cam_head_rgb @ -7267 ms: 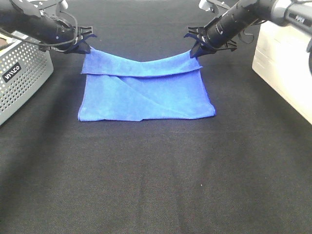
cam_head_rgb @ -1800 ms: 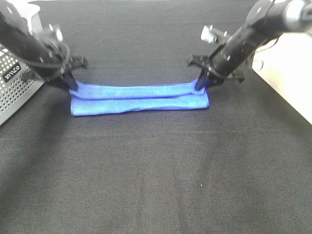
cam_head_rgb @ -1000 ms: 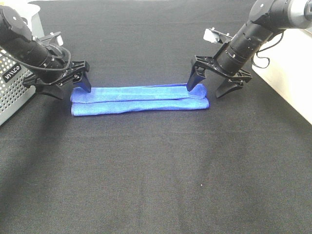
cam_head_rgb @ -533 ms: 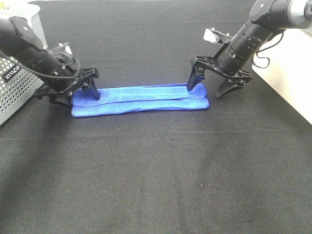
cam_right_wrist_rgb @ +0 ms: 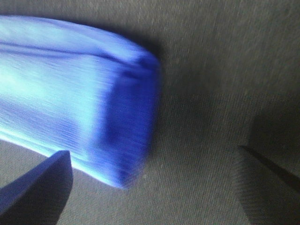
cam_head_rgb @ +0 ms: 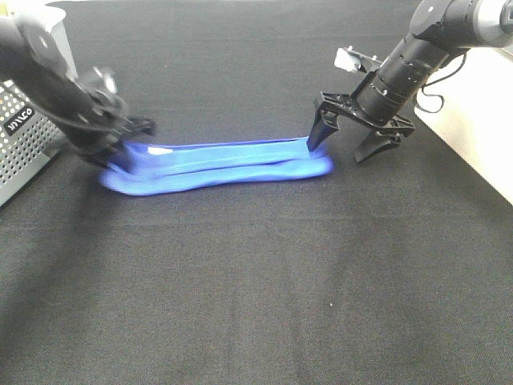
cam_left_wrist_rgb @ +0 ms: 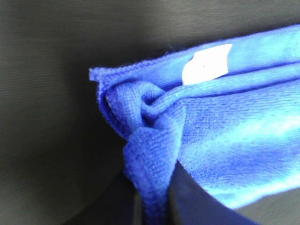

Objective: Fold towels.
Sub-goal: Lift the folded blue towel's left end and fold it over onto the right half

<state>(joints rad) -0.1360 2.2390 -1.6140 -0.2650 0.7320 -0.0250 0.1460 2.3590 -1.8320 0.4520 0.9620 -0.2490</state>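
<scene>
Towel [cam_head_rgb: 232,164]: one blue towel, folded into a long narrow strip, lying across the middle of the table from left to right.
Table [cam_head_rgb: 256,289]: covered with black cloth; the towel rests on it.
Left end of the towel: gathered into a bunch with deep creases; in the high view this end is blurred.
Tag [cam_left_wrist_rgb: 206,63]: small and white, on the upper layer near the bunched end.
Left gripper [cam_left_wrist_rgb: 154,206]: its two dark fingers are pressed together on the towel's left end, and a ridge of blue cloth is squeezed between them.
Right gripper [cam_head_rgb: 346,143]: its fingers stand wide apart and hold nothing.
Right end of the towel: it lies between the right gripper's fingers, nearer to one of them; whether that finger touches the cloth I cannot tell. The layers here are stacked and the edge looks rounded.
Basket [cam_head_rgb: 28,132]: grey, with small holes, at the left edge of the table, near the left arm and apart from the towel.
</scene>
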